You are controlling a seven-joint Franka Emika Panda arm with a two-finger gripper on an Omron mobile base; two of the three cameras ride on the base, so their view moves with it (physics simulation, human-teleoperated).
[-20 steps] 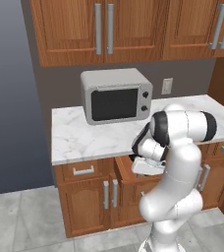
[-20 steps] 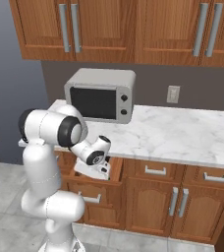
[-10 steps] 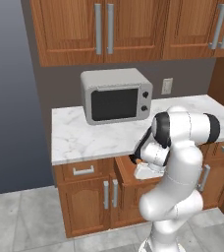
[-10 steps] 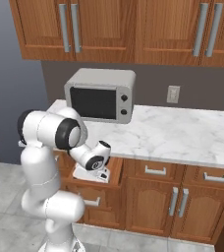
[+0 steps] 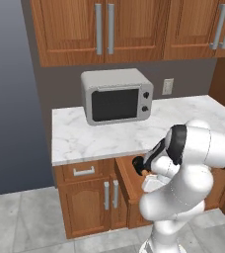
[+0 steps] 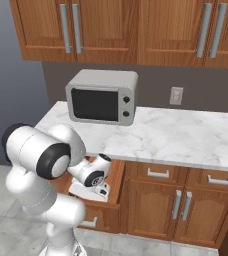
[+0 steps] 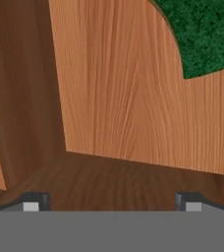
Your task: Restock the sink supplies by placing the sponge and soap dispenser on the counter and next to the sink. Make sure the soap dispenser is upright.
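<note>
Tool [image 7: 112,202] spread wide inside drawer [image 7: 124,108]; sponge [image 7: 202,34] nearby.

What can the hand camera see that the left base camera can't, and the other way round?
The hand view looks close into the open drawer: a green sponge lies on its wooden bottom, and the two fingers stand wide apart with nothing between them. The left base view takes in the room: the microwave, the counter, the wall cabinets, an outlet and the arm bent down into the drawer. Both share the open wooden drawer.
</note>
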